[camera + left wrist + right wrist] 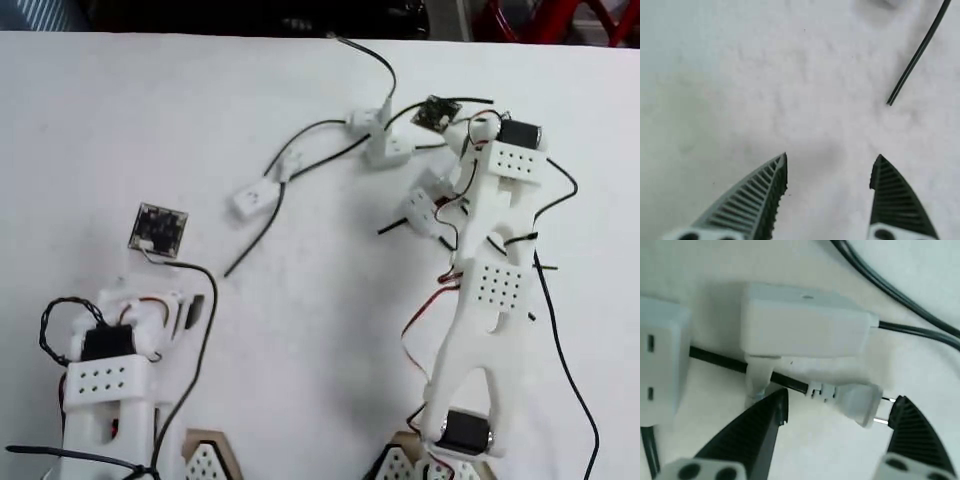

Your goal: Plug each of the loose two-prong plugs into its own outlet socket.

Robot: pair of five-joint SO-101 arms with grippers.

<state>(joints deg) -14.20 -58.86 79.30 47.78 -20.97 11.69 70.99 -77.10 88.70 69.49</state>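
Note:
A white two-prong plug (856, 404) lies on its side on the white table, on a black cord. My right gripper (840, 400) is open around it, and its prongs almost touch one finger (910, 425). Just past the plug sits a white socket block (805, 325), and another socket (660, 360) shows its two slots. From above, my right gripper (428, 207) is low among white pieces at the back right. Another socket (255, 197) lies mid-table on its cord. My left gripper (832, 159) is open over bare table, at the front left (188, 310).
Two more white blocks (380, 135) sit at the back with black cords looping between them. Small circuit boards lie at the left (158, 228) and at the back (437, 112). A loose black cable end (915, 55) runs near my left gripper.

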